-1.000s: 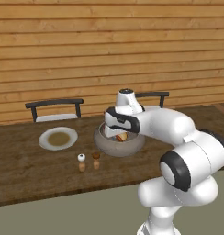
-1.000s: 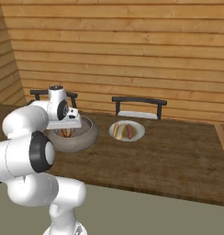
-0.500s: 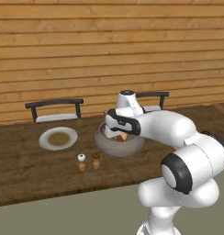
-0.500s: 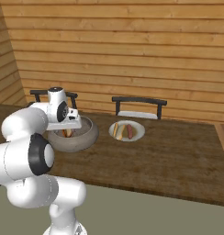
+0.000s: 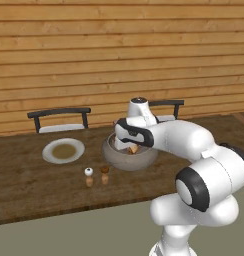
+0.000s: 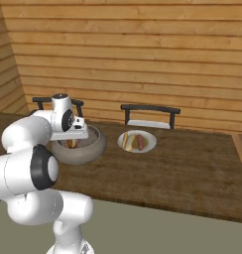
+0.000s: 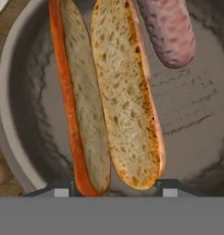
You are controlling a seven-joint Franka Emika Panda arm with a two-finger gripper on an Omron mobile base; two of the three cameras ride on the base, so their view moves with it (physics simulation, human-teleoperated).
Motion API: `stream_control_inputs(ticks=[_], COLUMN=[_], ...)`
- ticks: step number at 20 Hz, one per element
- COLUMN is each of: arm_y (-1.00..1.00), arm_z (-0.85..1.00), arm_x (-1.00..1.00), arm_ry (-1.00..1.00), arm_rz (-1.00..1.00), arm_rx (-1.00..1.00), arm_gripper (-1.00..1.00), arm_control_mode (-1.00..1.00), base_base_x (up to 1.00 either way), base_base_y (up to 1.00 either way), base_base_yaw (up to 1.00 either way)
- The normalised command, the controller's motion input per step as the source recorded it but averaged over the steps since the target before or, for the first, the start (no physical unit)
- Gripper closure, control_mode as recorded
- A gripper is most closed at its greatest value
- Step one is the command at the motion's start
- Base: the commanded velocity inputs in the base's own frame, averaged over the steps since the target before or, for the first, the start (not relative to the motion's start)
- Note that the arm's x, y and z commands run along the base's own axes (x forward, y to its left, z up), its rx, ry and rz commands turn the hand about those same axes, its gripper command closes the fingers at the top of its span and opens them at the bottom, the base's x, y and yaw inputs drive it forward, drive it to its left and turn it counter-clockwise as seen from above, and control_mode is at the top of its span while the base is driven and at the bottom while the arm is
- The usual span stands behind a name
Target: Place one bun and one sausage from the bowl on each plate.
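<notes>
The grey bowl (image 5: 119,159) (image 6: 93,148) (image 7: 22,137) sits mid-table. In it lies a split golden bun (image 7: 111,101) with pale cut faces up, beside a pink sausage (image 7: 168,32). My gripper (image 7: 114,190) (image 5: 133,148) (image 6: 71,143) reaches down into the bowl. Its fingertips (image 7: 61,190) press against both sides of the bun's near end, so it is shut on the bun. The left plate (image 5: 50,153) has something yellowish-brown in its middle. The right plate (image 6: 151,144) carries a bun (image 6: 125,140) and a sausage (image 6: 140,141).
Two small shakers (image 5: 89,176) (image 5: 105,175) stand in front of the bowl, near the table's front edge. Two dark chairs (image 5: 59,116) (image 6: 150,114) are pushed in along the table's far side, before the wooden wall.
The hand has sunk slightly deeper into the bowl. Plates, bowl and shakers have not moved.
</notes>
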Motion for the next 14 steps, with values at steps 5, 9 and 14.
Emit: stream_control_inputs(ticks=[5,9,14], arm_y=[0.0,0.0,0.0], arm_z=[0.0,0.0,0.04], arm_x=[0.0,0.0,-0.08], arm_ry=[0.0,0.0,-0.01], arm_rz=[0.0,0.0,0.0], arm_rx=[0.0,0.0,0.0], arm_gripper=[1.0,1.0,1.0], arm_control_mode=[-1.0,-1.0,-1.0], base_base_x=[0.0,0.0,0.0], base_base_y=[0.0,0.0,0.0], base_base_yaw=[0.0,0.0,0.0])
